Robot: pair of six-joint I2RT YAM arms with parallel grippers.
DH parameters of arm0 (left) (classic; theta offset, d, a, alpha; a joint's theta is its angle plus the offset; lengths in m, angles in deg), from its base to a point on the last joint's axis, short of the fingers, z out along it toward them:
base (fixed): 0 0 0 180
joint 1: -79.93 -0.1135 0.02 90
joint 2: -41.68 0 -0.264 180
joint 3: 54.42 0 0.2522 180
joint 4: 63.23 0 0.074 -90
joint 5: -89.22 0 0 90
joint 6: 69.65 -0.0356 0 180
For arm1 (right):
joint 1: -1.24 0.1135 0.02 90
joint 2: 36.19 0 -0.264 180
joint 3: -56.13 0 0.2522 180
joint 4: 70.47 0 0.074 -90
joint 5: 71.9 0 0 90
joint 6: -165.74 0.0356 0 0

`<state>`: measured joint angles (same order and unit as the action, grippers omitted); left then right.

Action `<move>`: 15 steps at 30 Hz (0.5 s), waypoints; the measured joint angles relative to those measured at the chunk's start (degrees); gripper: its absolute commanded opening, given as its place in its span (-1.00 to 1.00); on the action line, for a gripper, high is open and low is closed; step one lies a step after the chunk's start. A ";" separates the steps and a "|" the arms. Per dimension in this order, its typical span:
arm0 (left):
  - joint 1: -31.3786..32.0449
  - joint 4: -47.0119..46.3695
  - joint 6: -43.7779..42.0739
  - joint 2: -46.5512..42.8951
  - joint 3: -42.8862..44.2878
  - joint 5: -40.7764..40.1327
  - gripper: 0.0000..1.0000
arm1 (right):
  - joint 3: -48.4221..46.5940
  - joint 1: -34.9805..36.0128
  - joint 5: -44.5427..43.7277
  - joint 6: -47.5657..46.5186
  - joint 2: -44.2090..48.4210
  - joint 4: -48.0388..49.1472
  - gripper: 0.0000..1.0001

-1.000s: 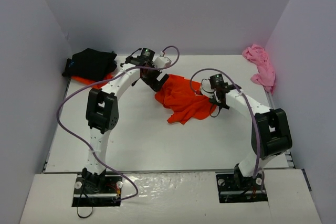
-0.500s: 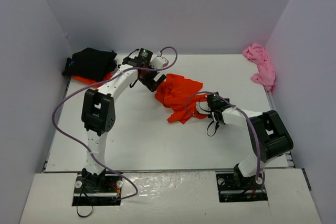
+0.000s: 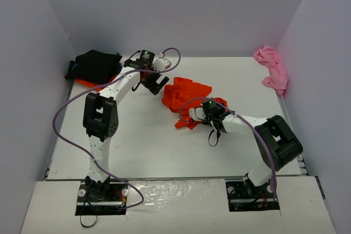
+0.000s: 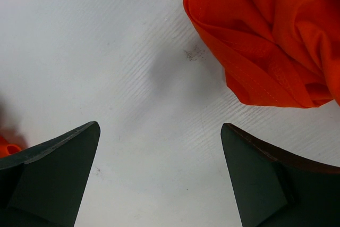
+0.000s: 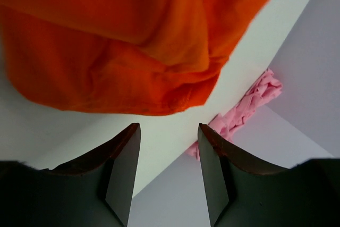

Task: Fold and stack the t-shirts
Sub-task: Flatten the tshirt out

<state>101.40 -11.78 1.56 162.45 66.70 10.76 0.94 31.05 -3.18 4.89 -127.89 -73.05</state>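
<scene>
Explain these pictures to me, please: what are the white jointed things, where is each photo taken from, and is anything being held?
The white things are two robot arms, a left arm and a right arm, bolted to a table. The wide picture looks down from above. The other two come from small cameras on the wrists, so the dark wedges at the bottom are each gripper's own fingers. A crumpled orange shirt lies in the middle. A black shirt lies at the far left on a second orange shirt, and a pink shirt is at the far right. The left gripper stands wide open over bare table beside the orange shirt. The right gripper is partly open at that shirt's near edge. No cloth shows between either gripper's fingers.
</scene>
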 measured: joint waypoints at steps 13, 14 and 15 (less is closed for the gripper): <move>-0.17 -0.22 -0.67 -0.09 -0.28 -1.42 0.94 | 0.06 2.09 2.57 4.91 -3.75 -1.34 -0.12; -0.17 -0.22 -0.68 -0.09 -0.28 -1.50 0.94 | -0.35 2.05 2.57 5.03 -4.07 -1.52 -0.12; -0.17 -0.22 -0.69 -0.09 -0.28 -1.55 0.94 | -0.92 2.01 2.60 5.20 -4.46 -1.91 -0.12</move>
<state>101.23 -12.00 0.87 162.36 66.43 9.21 0.02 33.06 -0.58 10.08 -132.35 -74.96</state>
